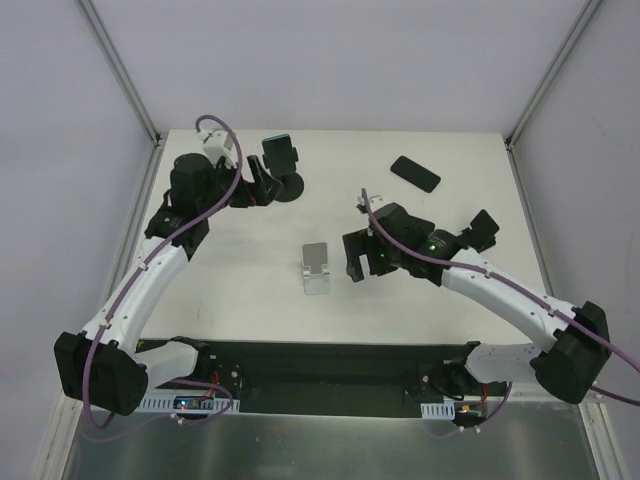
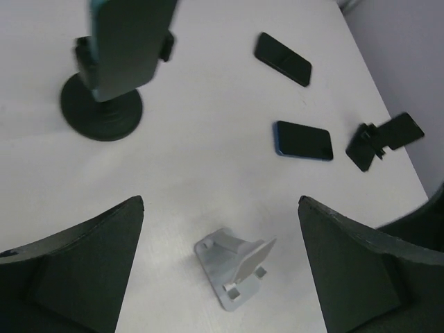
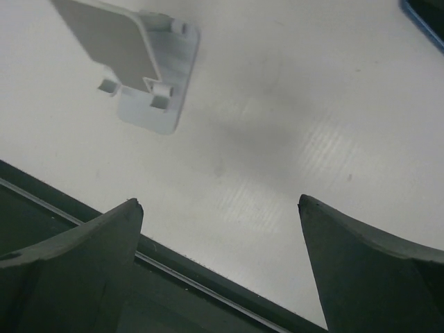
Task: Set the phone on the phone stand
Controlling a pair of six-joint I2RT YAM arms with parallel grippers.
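Observation:
A teal-backed phone (image 2: 128,41) stands upright in the clamp of a black round-based phone stand (image 2: 102,111) at the back left of the table (image 1: 250,250); from above the phone (image 1: 281,150) shows over the stand's base (image 1: 290,188). My left gripper (image 1: 266,180) is just left of that stand, open and empty, apart from the phone; in its own view the left gripper (image 2: 220,201) frames the grey folding stand. My right gripper (image 1: 357,258) hangs open and empty at mid-table, and in its wrist view the right gripper (image 3: 220,202) is over bare table.
A grey folding stand (image 1: 318,268) sits mid-table, also seen as the grey stand (image 2: 234,267) and the grey stand (image 3: 132,62). A black phone (image 1: 414,172) lies at the back right. A blue phone (image 2: 304,140) and a small black folding stand (image 2: 383,139) lie to the right.

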